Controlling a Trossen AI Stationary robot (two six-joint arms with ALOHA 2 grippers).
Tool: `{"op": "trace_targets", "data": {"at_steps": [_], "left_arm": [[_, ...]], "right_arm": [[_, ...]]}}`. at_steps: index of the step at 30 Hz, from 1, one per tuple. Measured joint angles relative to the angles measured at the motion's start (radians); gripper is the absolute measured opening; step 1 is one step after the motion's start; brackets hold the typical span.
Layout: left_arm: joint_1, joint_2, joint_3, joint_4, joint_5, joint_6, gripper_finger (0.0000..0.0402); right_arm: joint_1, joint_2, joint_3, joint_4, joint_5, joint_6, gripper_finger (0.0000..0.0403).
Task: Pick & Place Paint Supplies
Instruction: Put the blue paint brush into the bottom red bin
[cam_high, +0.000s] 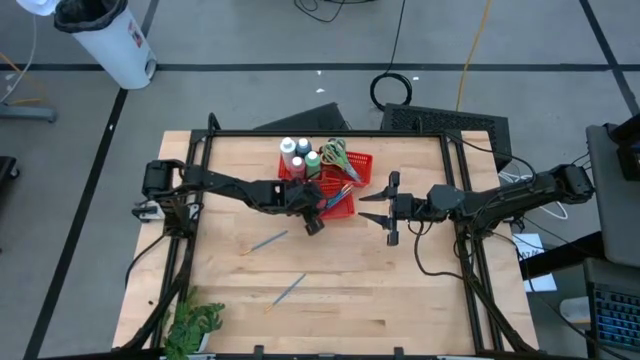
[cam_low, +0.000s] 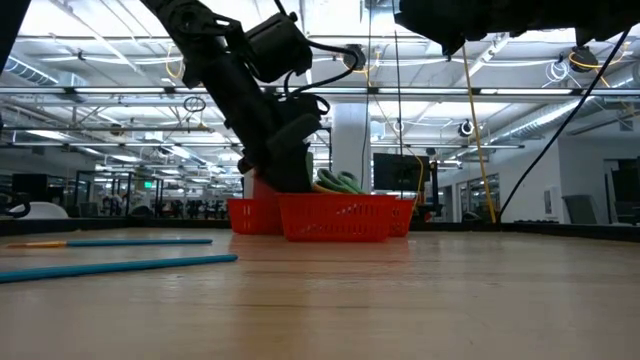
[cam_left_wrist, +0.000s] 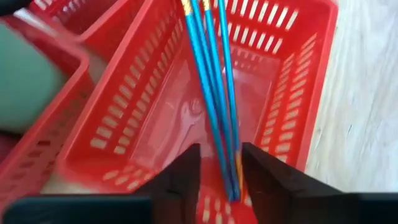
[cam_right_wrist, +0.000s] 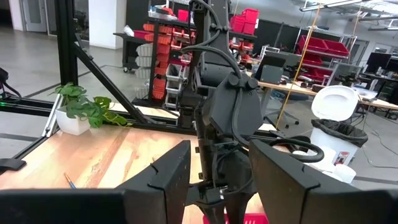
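My left gripper (cam_left_wrist: 221, 177) is open and points down into the near red mesh basket (cam_left_wrist: 292, 124); it shows over that basket in the high view (cam_high: 325, 205). Four thin blue brushes (cam_left_wrist: 214, 93) lie in the basket. Their near ends run between the fingers with a gap on one side, and I cannot tell whether they touch. Two more blue brushes (cam_high: 268, 241) (cam_high: 290, 288) lie flat on the table. White-capped bottles (cam_high: 296, 154) and green-handled scissors (cam_high: 335, 152) sit in the far baskets. My right gripper (cam_high: 378, 208) is open and hovers right of the baskets.
The red baskets (cam_high: 352, 205) stand together at the table's far middle. A green leafy plant (cam_high: 195, 325) stands at the near left corner. Bare wood lies across the near half of the table. A dark frame (cam_high: 330, 133) borders the table.
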Motion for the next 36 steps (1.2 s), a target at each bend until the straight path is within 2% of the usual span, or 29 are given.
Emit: {"op": "trace_targets", "data": {"at_steps": [3,9,15,20,27,31,36], "left_arm": [[0.0,-0.04,0.0,-0.052,0.001,0.033,0.0161],[-0.004,-0.221,0.0,-0.241,0.005,0.111,0.0222],[-0.052,-0.399,-0.004,-0.546,0.006,-0.087,0.0241],[-0.169,-0.443,-0.067,-0.747,0.02,-0.267,0.0241],[-0.34,-0.43,-0.224,-0.734,0.178,-0.44,0.0241],[-0.405,-0.431,-0.297,-0.707,0.177,-0.498,0.0241],[-0.431,-0.431,-0.352,-0.702,0.124,-0.566,0.0241]], "right_arm": [[0.0,0.0,0.0,0.0,0.0,0.0,0.0157],[0.0,0.0,0.0,-0.005,0.0,0.0,0.0157],[0.0,0.0,0.0,-0.011,0.0,0.015,0.0157],[0.0,0.0,0.0,-0.011,0.0,0.015,0.0157],[0.0,0.0,0.0,-0.01,0.0,0.016,0.0157],[0.0,0.0,0.0,-0.007,0.0,0.016,0.0157],[0.0,0.0,0.0,-0.007,0.0,0.016,0.0157]]}}
